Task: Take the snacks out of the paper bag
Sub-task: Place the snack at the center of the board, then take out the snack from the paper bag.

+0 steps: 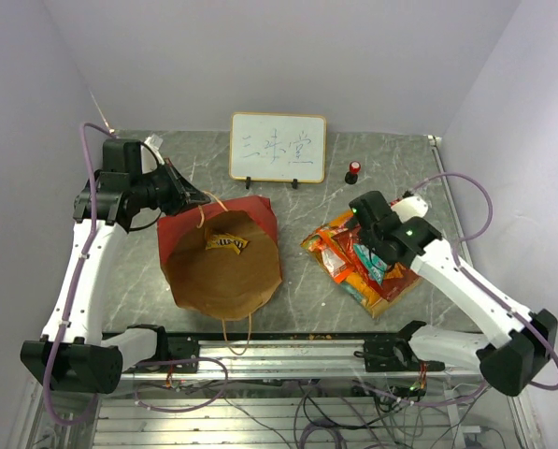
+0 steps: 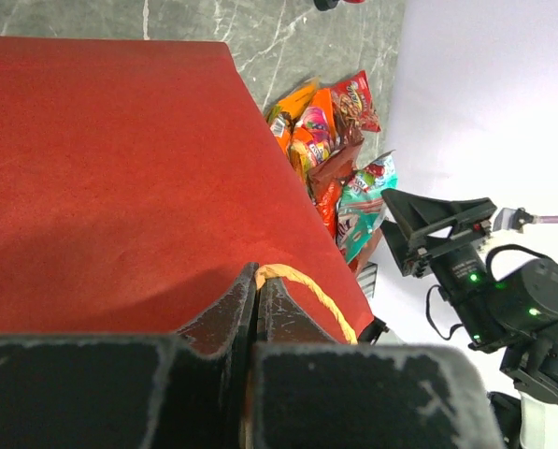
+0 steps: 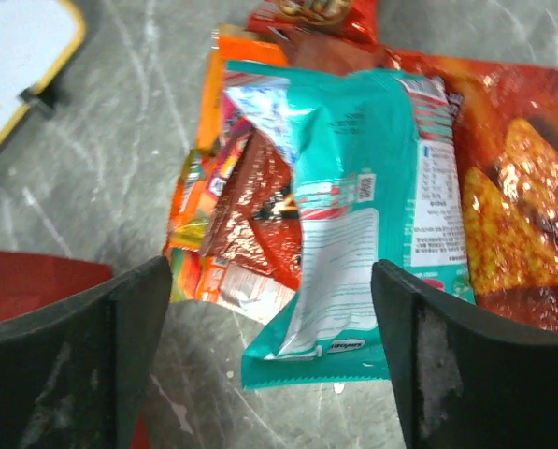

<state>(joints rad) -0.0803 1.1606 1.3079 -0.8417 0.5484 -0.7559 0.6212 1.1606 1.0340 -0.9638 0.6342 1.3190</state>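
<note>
One paper bag (image 1: 224, 271), centre-left, with two string handles: upper handle (image 2: 307, 285), lower handle (image 1: 225, 335). One yellow candy bar (image 1: 227, 242) inside it. One pile of snacks (image 1: 358, 262) on the table (image 1: 307, 299), right of centre: one teal-white packet (image 3: 353, 215), one red Doritos bag (image 3: 517, 187), several orange and red packets. Overlap blocks an exact count, at least five. One whiteboard (image 1: 278, 148) and one red-capped bottle (image 1: 353, 170), top.

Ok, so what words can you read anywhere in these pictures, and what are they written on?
"三味堂": handwritten on the whiteboard, as best it reads.
Yellow candy bar inside the paper bag: it has a dark logo that seems to read "M&M's".
Teal packet: rows of small print, too blurred to read.
Red chip bag: only pictures of chips show, and no name is visible.
Other packets: the lettering is too small or too crumpled to read.
</note>
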